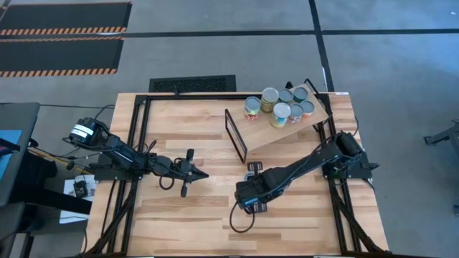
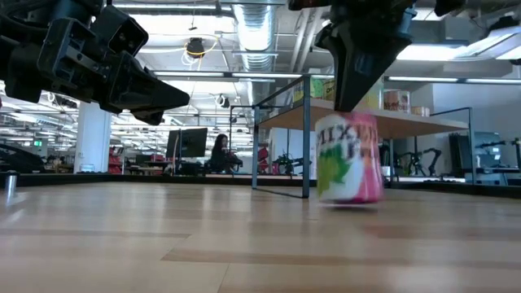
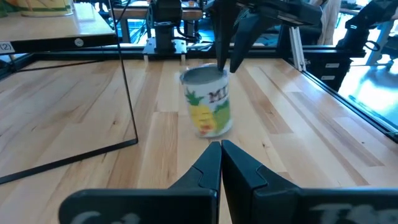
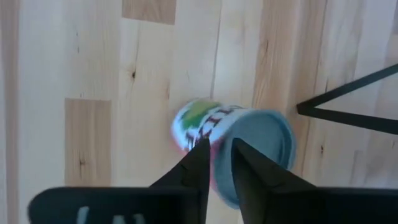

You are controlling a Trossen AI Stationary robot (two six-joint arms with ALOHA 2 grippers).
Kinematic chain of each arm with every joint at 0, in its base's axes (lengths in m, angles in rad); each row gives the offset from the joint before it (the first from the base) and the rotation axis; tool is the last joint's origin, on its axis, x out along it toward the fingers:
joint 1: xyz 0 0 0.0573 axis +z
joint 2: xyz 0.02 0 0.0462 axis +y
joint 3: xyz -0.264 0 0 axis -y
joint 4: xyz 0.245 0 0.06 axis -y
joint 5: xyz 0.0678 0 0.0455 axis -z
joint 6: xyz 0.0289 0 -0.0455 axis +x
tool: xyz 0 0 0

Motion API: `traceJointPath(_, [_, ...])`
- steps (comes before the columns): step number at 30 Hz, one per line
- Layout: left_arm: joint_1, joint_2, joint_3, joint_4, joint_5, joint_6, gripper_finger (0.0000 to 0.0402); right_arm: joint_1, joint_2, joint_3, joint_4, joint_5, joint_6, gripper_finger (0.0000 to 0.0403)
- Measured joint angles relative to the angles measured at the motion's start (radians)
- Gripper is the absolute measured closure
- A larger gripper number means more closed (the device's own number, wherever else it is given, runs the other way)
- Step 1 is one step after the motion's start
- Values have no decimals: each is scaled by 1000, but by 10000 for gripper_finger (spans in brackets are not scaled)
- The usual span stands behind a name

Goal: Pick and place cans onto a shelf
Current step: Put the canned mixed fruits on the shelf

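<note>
Pink-and-green labelled can (image 2: 350, 159) stands upright on the tabletop (image 1: 186, 215), just in front of the black frame (image 1: 236, 135) at the lower end of the shelf (image 1: 287, 129). Right gripper (image 2: 358, 94) hangs directly above it, pointing down; fingers (image 4: 198, 163) close together w/ only a narrow gap, tips at or just over the can's grey top – can't tell if they touch, and nothing's held between them. Same can in the left wrist view shows a pineapple on its label. Seven more cans (image 1: 280, 106) clustered on the far, raised end of the shelf, touching or nearly so. Left gripper (image 1: 192, 170) hovers over the tabletop, well apart from the can, aimed toward it, fingers (image 3: 208, 168) pressed together & empty. Person seated far back in the room (image 2: 220, 153), low view
</note>
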Motion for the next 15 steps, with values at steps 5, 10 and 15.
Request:
traceJointPath(5, [0, 0, 0, 0, 0, 0, 401, 0, 0, 0, 1, 0, 6, 285])
traceJointPath(10, [0, 0, 0, 0, 0, 0, 401, 17, -6, 14, -30, 1, 45, 258])
traceJointPath(15, [0, 0, 0, 0, 1, 3, 401, 50, -20, 9, -49, -1, 55, 246])
